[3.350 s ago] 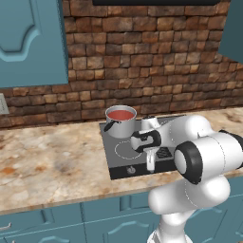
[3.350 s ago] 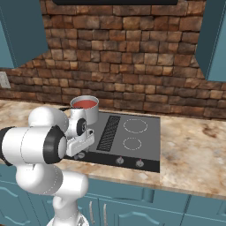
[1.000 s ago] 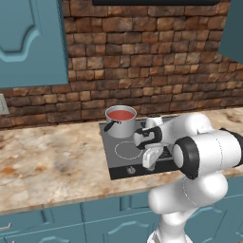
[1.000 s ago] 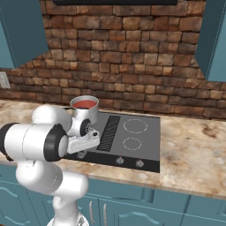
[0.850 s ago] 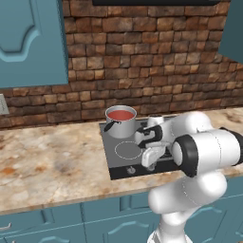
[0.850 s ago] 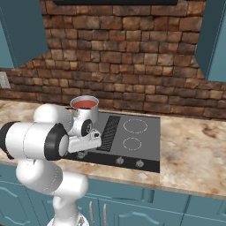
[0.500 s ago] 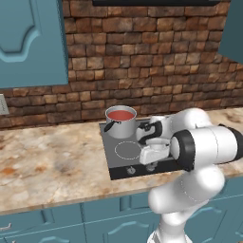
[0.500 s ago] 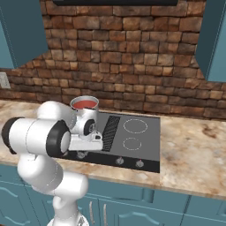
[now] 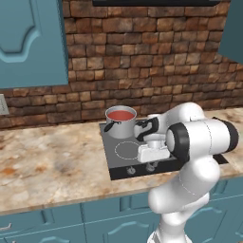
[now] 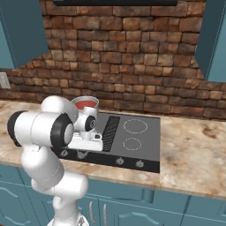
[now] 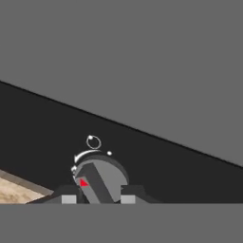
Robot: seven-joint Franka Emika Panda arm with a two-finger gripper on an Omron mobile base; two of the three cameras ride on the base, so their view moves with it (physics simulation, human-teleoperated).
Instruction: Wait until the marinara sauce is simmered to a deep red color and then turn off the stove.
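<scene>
**Finishes seen around the cooktop**

The stove (image 9: 118,163) had a flat, matt dark grey top with a black ribbed grille (image 10: 111,127) and a darker front strip. A knob (image 11: 100,180) looked like smooth grey metal with a small red mark. The pot (image 9: 120,128) appeared as dull brushed steel, and the marinara sauce (image 9: 120,115) was a smooth, even red. The counter (image 9: 42,161) looked like polished mottled stone, the wall (image 9: 142,66) like rough brick, and the cabinets (image 9: 28,42) had a matt blue painted finish.
</scene>
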